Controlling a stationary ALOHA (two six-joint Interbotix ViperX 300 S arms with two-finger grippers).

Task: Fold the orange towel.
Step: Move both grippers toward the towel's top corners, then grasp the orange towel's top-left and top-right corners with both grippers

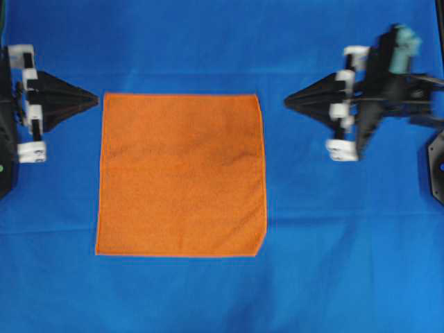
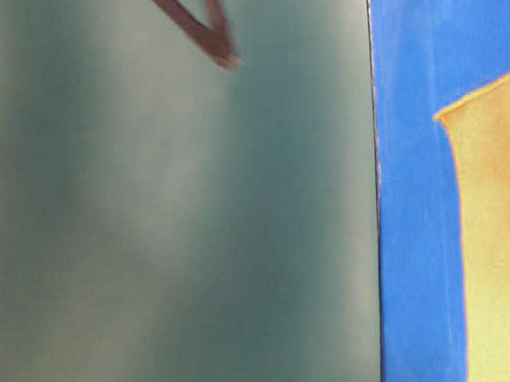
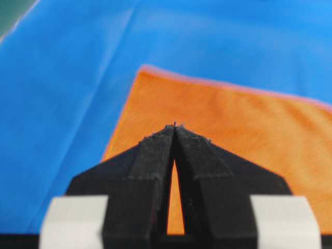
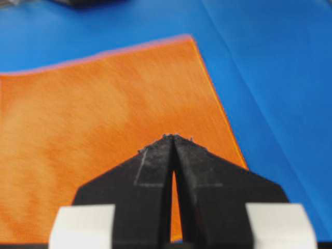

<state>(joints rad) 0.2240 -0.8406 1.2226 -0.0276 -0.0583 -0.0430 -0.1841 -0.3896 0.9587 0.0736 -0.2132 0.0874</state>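
Overhead: orange towel [image 1: 181,175] flat, unfolded on blue cloth [image 1: 347,229]; left gripper [image 1: 96,100] beside its upper left corner, right gripper [image 1: 287,101] near upper right, both closed, empty. Wrist views: fingertips together above towel.

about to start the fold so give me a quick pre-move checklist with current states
1. orange towel lying flat and unfolded on the blue cloth: ok
2. Towel corners all exposed, nothing on top: ok
3. left gripper off the towel, just outside its left edge: ok
4. right gripper off the towel, beyond its right edge: ok
5. Jaws open for a grasp: not ok, both shut
6. Tip height above the cloth: both well clear
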